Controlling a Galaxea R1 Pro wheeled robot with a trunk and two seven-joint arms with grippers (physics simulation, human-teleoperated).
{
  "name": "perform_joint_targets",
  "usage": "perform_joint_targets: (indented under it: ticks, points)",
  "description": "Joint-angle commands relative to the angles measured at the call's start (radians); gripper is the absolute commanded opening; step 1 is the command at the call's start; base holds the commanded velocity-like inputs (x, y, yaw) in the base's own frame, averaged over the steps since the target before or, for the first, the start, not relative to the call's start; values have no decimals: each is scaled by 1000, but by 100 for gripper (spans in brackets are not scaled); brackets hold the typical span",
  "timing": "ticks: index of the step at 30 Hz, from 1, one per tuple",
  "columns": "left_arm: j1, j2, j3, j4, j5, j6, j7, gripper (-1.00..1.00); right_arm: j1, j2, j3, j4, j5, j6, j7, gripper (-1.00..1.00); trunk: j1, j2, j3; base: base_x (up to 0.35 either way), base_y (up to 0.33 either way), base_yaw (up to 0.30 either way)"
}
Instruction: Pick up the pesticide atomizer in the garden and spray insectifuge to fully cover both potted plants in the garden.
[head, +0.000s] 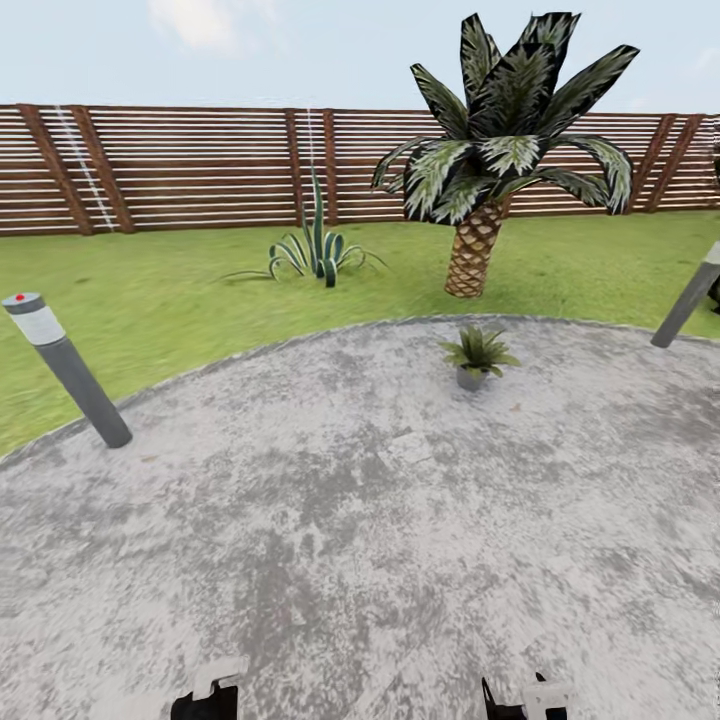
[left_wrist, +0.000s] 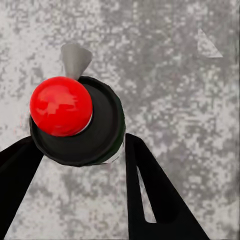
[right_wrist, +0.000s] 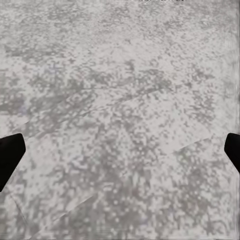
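Holding the pesticide atomizer (left_wrist: 75, 122), your left gripper (left_wrist: 80, 144) is clamped on it; the right gripper (right_wrist: 122, 147) is spread wide and empty. Roll nearer the potted plant (head: 478, 355) on the patio (head: 300, 520), I'd say, then aim the nozzle at its leaves.

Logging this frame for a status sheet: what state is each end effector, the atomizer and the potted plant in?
left end effector: shut on the pesticide atomizer.
pesticide atomizer: gripped between the fingers, above the patio.
right end effector: open, nothing between its fingers.
potted plant: upright on the patio, no spray visible.
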Motion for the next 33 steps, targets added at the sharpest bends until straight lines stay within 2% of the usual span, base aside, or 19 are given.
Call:
perform_joint_targets:
  ticks: [1,13,27,33]
  points:
    - [0,0,-6,0,9,-3,3,-100,-1,0,9,0,-4,-1,-6,100,0,0,-1,337,0,-272]
    - [0,0,-7,0,9,-4,4,-100,-1,3,9,0,-4,-1,-6,100,0,0,-1,337,-3,-272]
    - [0,0,-6,0,9,-3,4,-100,-1,5,9,0,-4,-1,-6,100,0,0,-1,326,-106,-255]
    - [0,0,-6,0,9,-4,5,-100,-1,5,9,0,-4,-1,-6,100,0,0,-1,281,-163,-67]
